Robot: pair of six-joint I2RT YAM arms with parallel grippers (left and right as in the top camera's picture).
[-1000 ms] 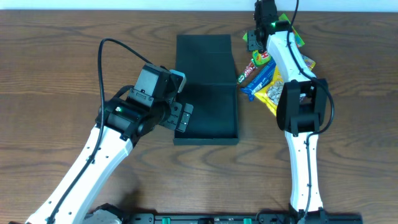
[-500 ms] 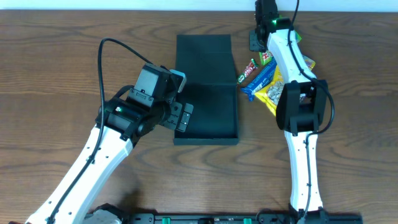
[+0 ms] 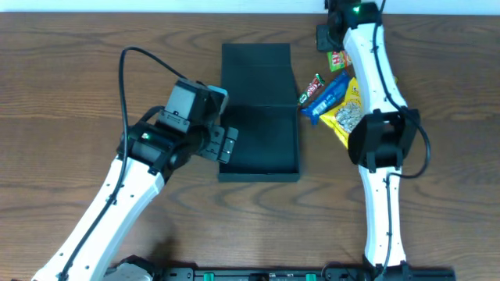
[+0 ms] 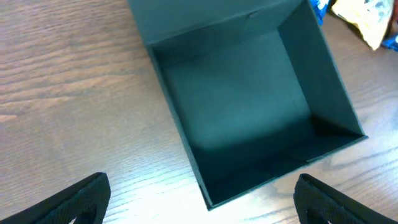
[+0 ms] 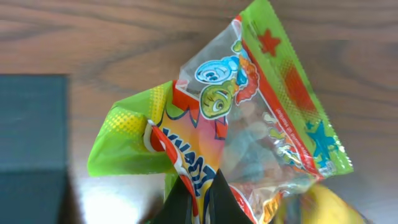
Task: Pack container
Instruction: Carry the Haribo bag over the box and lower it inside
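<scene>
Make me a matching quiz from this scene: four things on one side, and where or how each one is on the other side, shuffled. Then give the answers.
Things:
1. box
2. green candy bag
3. blue packet
4. left gripper

States:
A. fingers wide apart, at the box's left wall
B. pinched in the right gripper
C. flipped open, nothing inside
D. lying on the table, right of the box

Pairs: 1-C, 2-B, 3-D, 4-A

The right claw (image 5: pixel 200 190) has lifted the green packet (image 5: pixel 249 124) off the pile.
</scene>
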